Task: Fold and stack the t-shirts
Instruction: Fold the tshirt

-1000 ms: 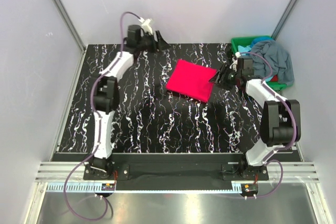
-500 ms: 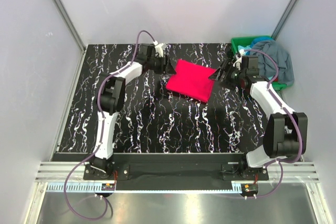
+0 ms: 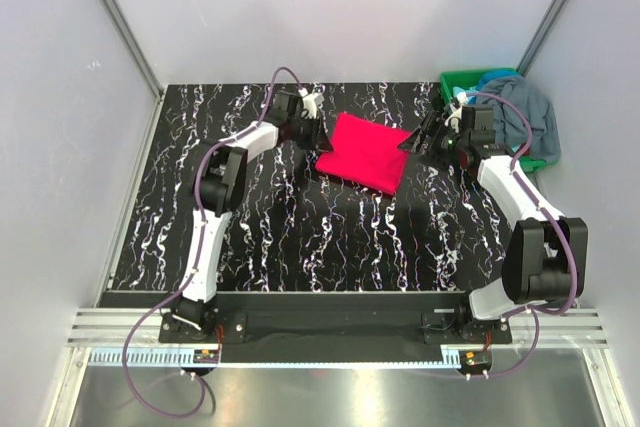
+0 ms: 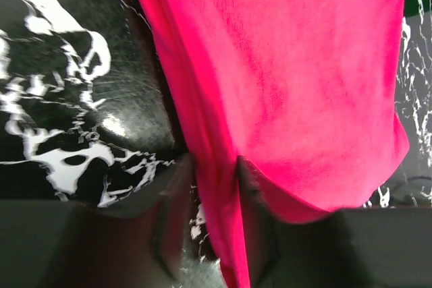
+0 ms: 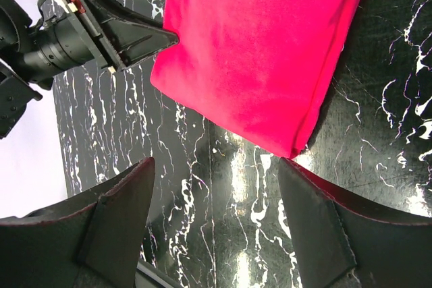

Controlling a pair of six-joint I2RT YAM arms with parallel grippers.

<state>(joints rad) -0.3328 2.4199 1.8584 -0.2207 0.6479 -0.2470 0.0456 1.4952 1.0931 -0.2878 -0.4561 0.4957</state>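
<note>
The magenta t-shirt [image 3: 364, 152] lies folded as a rectangle on the black marbled table [image 3: 300, 227]. My left gripper [image 3: 318, 133] is at its left edge. In the left wrist view the jaws [image 4: 214, 166] are closed narrowly on a fold of the magenta cloth [image 4: 283, 65]. My right gripper [image 3: 418, 139] is open and empty at the shirt's right edge. In the right wrist view it [image 5: 216, 187] hangs over bare table next to the shirt's corner [image 5: 270, 52]. The slate grey-blue t-shirt [image 3: 522, 112] and a bit of the light teal t-shirt [image 3: 461, 97] lie in the bin.
The green plastic bin [image 3: 466, 78] stands at the table's back right corner, just behind my right arm. White walls enclose the table on three sides. The left gripper's body shows in the right wrist view [image 5: 101, 32].
My left gripper came down from the back of the table to the magenta shirt's left edge and closed on it. My right gripper shifted slightly toward the back, still open.
</note>
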